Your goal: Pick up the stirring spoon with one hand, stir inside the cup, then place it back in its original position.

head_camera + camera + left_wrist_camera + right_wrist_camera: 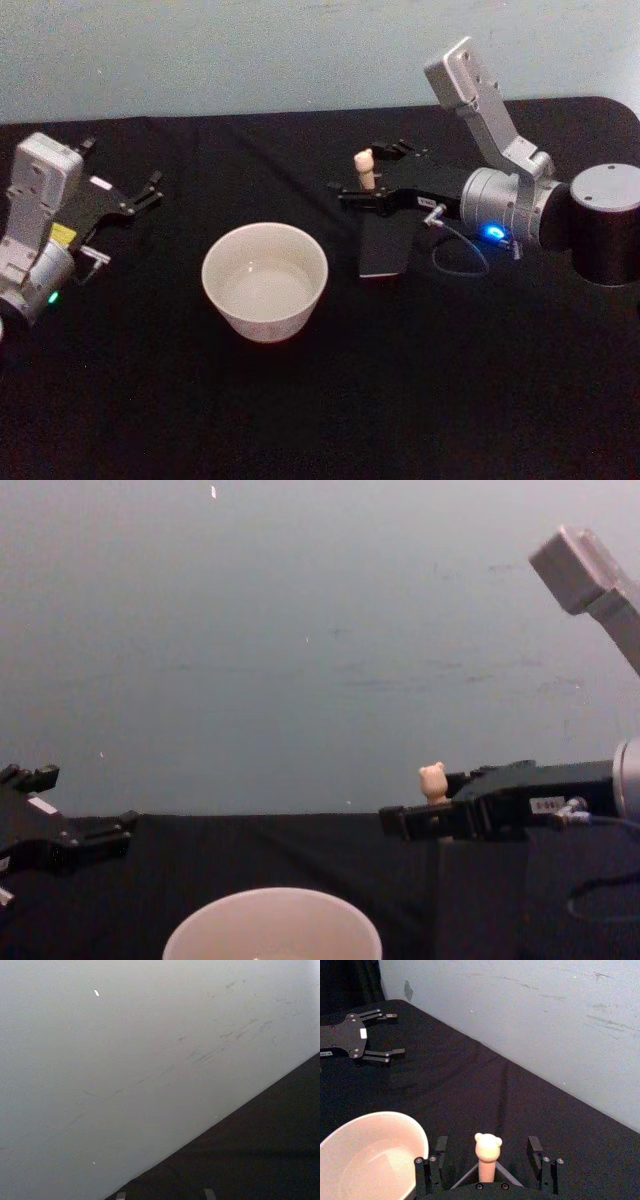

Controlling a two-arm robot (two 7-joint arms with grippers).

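The stirring spoon (364, 166) hides its bowl (and neck) in the holder (385, 255)

Right gripper (422, 801) reaches in from the right edge, level above the black table (250, 850), fingers spread, one nearer, one farther back. Between them the spoon (432, 779) stands upright, its little bear-head top poking above the near finger. Right underneath sits the dark box (480, 900), hard to pick out against the cloth. Bottom centre, the pale cup (330, 910) shows its wide rim, well left of the box. Far left, the left gripper (80, 805) hangs low over the table, fingers apart, pale wall (300, 630) behind.
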